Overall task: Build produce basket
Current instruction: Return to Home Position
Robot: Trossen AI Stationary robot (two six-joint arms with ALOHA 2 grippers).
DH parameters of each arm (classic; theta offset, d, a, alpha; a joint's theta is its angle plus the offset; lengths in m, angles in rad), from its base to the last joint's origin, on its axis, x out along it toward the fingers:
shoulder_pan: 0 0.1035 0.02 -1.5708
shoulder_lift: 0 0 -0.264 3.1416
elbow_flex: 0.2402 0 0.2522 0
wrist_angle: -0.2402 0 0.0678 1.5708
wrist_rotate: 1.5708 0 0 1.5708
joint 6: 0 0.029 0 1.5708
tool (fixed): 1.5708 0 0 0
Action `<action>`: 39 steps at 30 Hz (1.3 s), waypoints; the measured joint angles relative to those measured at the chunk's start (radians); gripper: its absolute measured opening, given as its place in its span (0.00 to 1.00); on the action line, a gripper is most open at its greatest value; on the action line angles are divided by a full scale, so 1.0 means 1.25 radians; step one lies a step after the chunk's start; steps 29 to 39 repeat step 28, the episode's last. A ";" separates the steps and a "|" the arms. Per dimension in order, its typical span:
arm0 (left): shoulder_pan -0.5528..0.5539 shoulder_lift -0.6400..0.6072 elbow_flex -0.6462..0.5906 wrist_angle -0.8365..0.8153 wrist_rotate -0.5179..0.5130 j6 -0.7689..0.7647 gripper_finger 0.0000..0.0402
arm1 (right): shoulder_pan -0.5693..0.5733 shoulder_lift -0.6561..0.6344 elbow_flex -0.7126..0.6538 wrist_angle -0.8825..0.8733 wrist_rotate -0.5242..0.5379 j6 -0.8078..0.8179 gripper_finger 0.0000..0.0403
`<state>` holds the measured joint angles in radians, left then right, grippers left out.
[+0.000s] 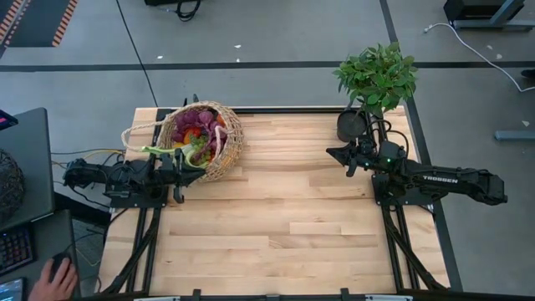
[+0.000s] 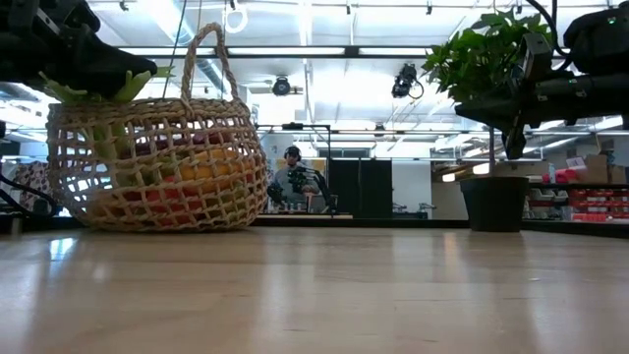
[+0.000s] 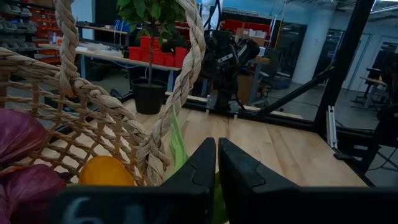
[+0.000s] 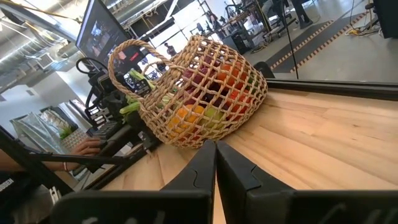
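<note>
The tan wicker basket [image 1: 219, 142] stands on its base on the table's far left part, its looped handle [image 2: 204, 57] up. It holds produce: purple, red and orange pieces [image 1: 194, 132]. My left gripper [image 1: 185, 164] is at the basket's near-left rim, shut and empty just over a green leek [image 1: 171, 152]. The leek's stalk reaches down into the basket [image 2: 113, 147] and its leaf end [image 1: 147, 149] sticks out past the rim. My right gripper [image 1: 334, 153] is shut and empty at the table's far right, its tips toward the basket, which shows in the right wrist view [image 4: 199, 93]. The green leek [image 3: 217, 194] lies below my left gripper's two shut fingers, which come almost level from the table's left, just above the basket's rim [image 3: 163, 134]. The leek lies across the rim, one end inside the basket. The fingers hide part of it.
A leafy potted plant [image 1: 378, 75] in a black pot [image 1: 353, 125] stands at the far right corner, close behind my right gripper. A desk with a dark wire basket [image 1: 8, 184] and a person's hand on a mouse [image 1: 57, 280] lie off the table's left.
</note>
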<state>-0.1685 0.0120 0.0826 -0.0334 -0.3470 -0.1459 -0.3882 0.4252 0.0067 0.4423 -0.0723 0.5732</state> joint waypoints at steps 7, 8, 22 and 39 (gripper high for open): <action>0.007 -0.001 0.000 0.001 0.000 0.000 0.08 | 0.000 0.000 0.000 0.000 0.000 0.000 0.04; 0.007 -0.001 0.000 0.001 0.000 0.000 0.08 | 0.000 0.000 0.000 0.000 0.000 0.000 0.04; 0.007 -0.002 0.000 0.000 0.000 0.000 0.07 | 0.000 0.000 0.000 0.000 0.000 0.000 0.04; 0.007 -0.002 0.000 0.000 0.000 0.000 0.09 | 0.000 0.000 0.000 0.000 0.000 0.000 0.04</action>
